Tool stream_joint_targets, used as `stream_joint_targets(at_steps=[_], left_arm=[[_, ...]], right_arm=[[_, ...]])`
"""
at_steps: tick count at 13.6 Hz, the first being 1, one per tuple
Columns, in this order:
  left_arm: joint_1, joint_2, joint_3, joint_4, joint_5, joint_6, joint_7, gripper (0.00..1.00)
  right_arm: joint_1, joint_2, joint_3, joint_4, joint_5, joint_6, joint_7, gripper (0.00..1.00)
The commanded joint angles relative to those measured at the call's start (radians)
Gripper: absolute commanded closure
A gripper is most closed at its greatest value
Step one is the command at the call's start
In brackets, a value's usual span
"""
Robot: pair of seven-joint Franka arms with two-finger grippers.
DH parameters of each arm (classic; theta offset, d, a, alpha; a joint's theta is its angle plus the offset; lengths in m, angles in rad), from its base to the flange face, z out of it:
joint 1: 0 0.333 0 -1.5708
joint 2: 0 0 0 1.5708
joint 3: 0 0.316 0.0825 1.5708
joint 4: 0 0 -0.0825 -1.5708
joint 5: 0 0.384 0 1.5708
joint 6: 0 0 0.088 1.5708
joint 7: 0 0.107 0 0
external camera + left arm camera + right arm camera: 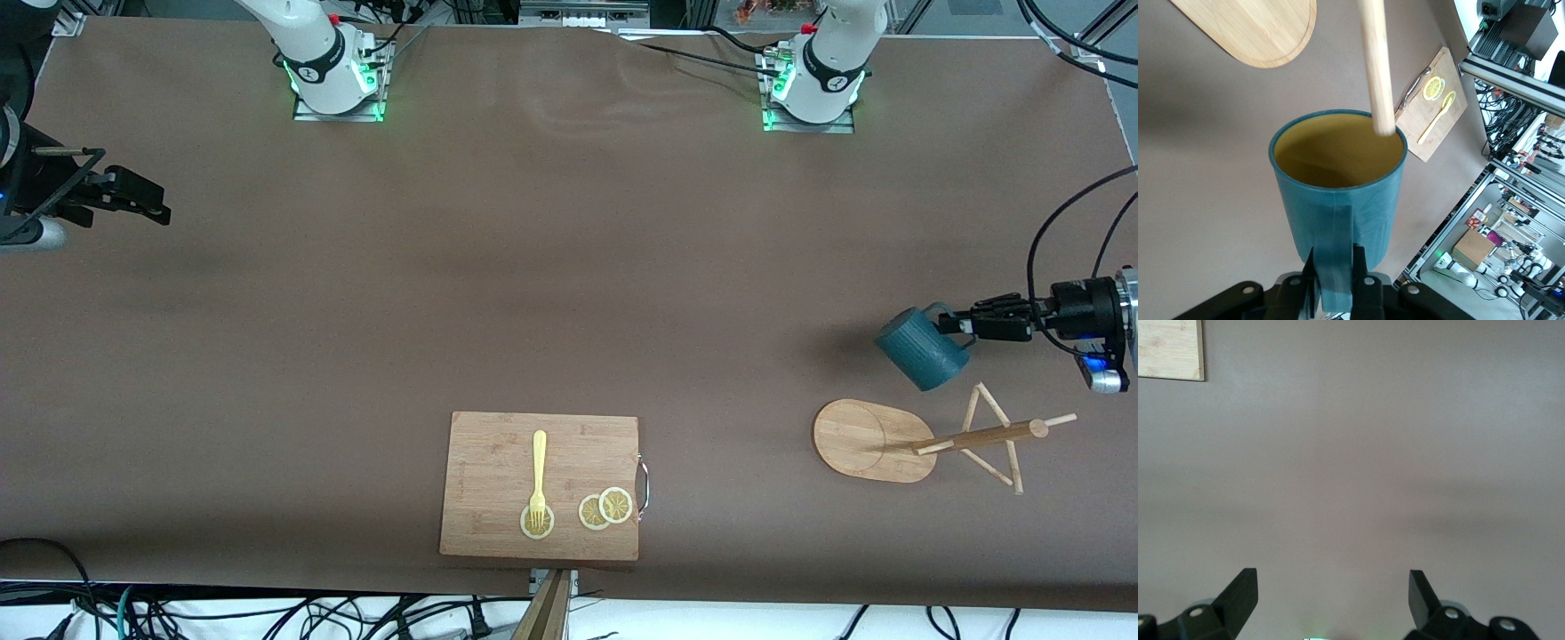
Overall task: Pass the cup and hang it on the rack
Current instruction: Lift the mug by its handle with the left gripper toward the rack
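Cup (922, 352) handle hidden inside left gripper (962, 325); right gripper (158, 213) waits.

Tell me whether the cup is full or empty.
Empty: the left wrist view looks into the cup, showing only bare yellowish inside walls. The left gripper clamps its handle.

Place: we read this as a robotics lab, not a home or kitchen.
Bench (569, 267): we see one wide surface under a plain brown cover, with two white arm bases (331, 67) bolted to it on metal plates and lit green at the foot.
Cabling: we see black cables (267, 613) tangled along the bench edge nearest the front camera.
Surroundings: in the left wrist view we see aluminium framing (1485, 200), stacked equipment and another small robot (1458, 270) on the floor.
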Motion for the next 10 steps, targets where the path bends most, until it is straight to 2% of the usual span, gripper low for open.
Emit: stream_joint_targets(at_steps=[1,5,10], left_arm=[[0.003,0.051,-0.011,0.107,-0.002,-0.047,-0.046,1.00],[0.001,0.043,-0.013,0.113,-0.005,-0.064,-0.078,1.00],[0.001,0.104,-0.010,0.222,-0.002,-0.076,-0.088,1.00]], right_arm=[[-0.014,-0.009,0.010,0.006,0.018,-0.007,-0.008,0.00],[-0.014,-0.009,0.010,0.006,0.017,-0.005,-0.008,0.00],[-0.014,-0.009,0.010,0.006,0.017,-0.005,-0.008,0.00]])
